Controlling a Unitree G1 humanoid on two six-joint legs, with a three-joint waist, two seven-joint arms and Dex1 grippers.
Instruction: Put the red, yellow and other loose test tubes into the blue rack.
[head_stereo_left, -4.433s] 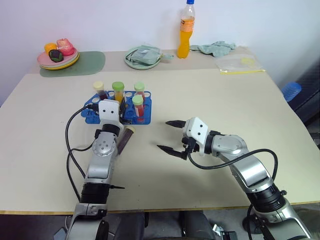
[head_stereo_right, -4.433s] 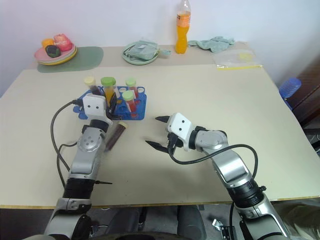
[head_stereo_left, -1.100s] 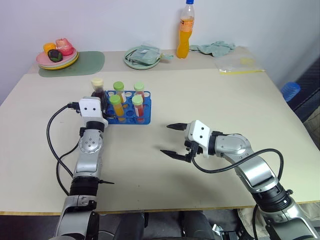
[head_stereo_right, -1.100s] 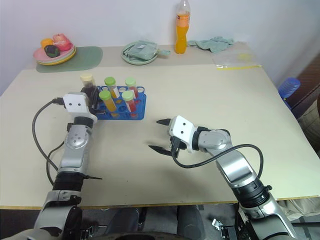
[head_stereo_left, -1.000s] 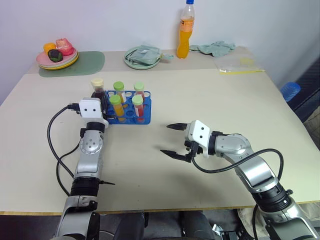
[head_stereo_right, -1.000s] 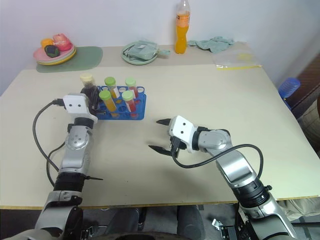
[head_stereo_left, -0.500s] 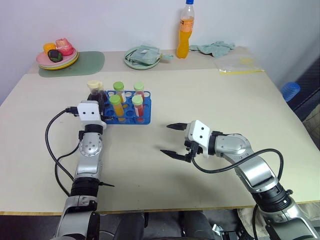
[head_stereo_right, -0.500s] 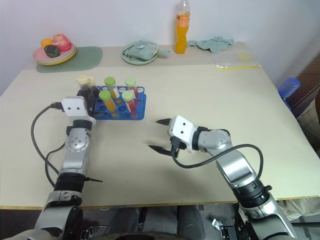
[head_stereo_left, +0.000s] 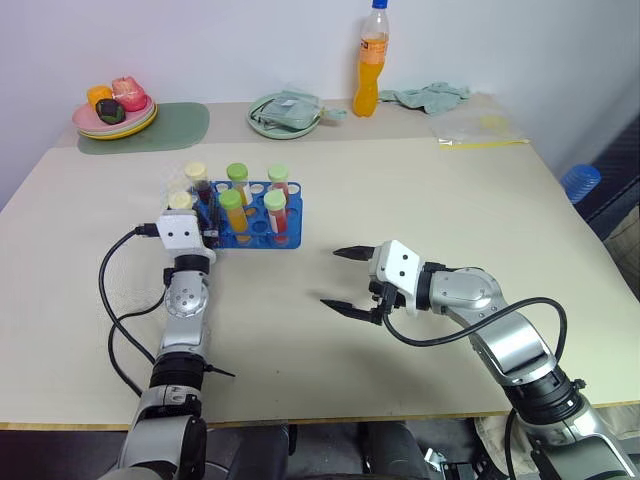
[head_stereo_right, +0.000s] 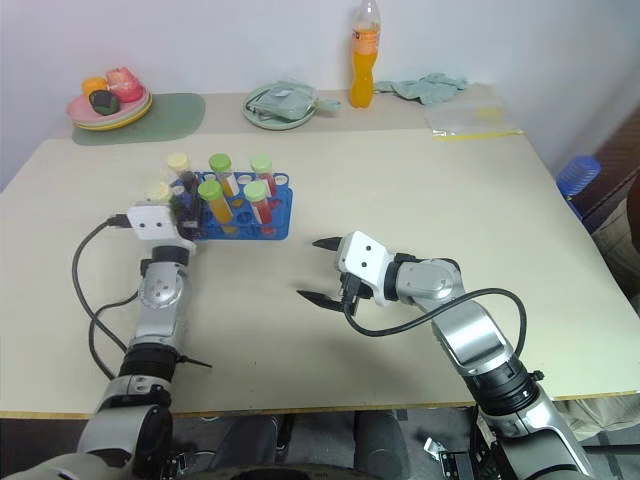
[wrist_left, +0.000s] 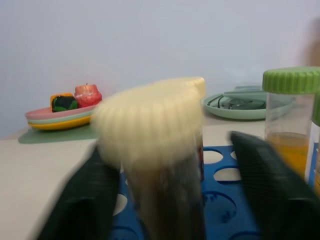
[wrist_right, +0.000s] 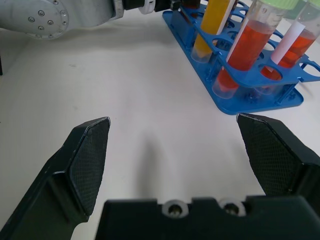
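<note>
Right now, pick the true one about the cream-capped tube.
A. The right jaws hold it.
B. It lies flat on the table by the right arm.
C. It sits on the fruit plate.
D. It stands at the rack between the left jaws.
D: the cream-capped tube stands over the rack, with the left gripper jaws apart on either side of it.

We see the cream-capped tube (wrist_left: 155, 150) blurred, its base cut off by the frame edge. The left fingers (wrist_left: 82, 200) do not touch it.
</note>
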